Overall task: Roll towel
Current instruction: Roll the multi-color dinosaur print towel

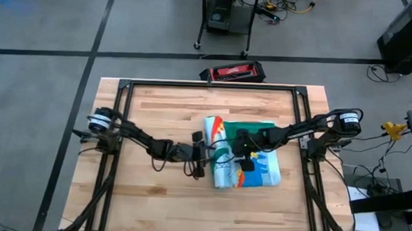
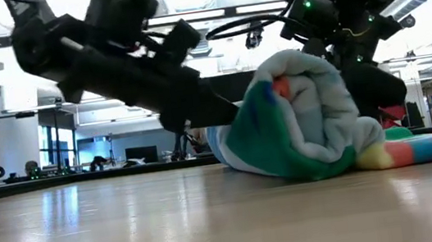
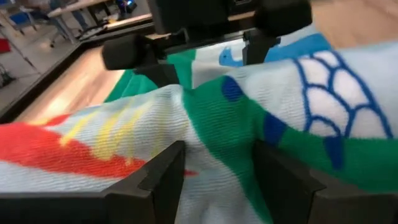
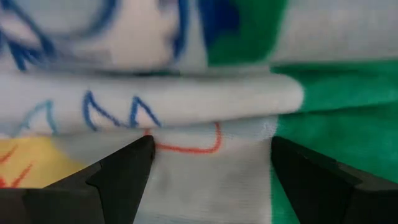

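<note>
**Ana:** Left gripper (image 3: 214,180) first: its two dark fingers straddle a raised fold of the soft dinosaur-print towel with the pale striped face and solid green back (image 1: 242,153), with cloth bunched between them. Whether they are actually nipping the fold or only bracketing it is hard to judge from the wrist view, so she leaves that undecided.

**Ben:** And where does the towel lie?

**Ana:** On the pale wooden slatted table (image 1: 157,113), a little toward four o'clock of its middle seen from above. Its nine o'clock edge is already wound into a fat roll; a flat tail runs off toward three o'clock. The left gripper (image 1: 203,154) comes in at that nine o'clock side, right against the roll.

**Ben:** Why there?

**Ana:** Probably to hold the outer lap so the coil cannot slacken while it is pushed on across the flat part.

**Ben:** And the other arm?

**Ana:** Right gripper (image 4: 211,171) has its fingers spread wide, with nothing caught between them, hanging just over the cloth. From above, it (image 1: 246,159) sits over the middle of the towel, beside the roll's three o'clock flank. That placing looks meant to pin or guide the flat layer so it feeds evenly.

**Ben:** Progress?

**Ana:** Roughly halfway by her reckoning: the low view shows a thick coil (image 2: 298,115), yet a flat strip remains.
</note>
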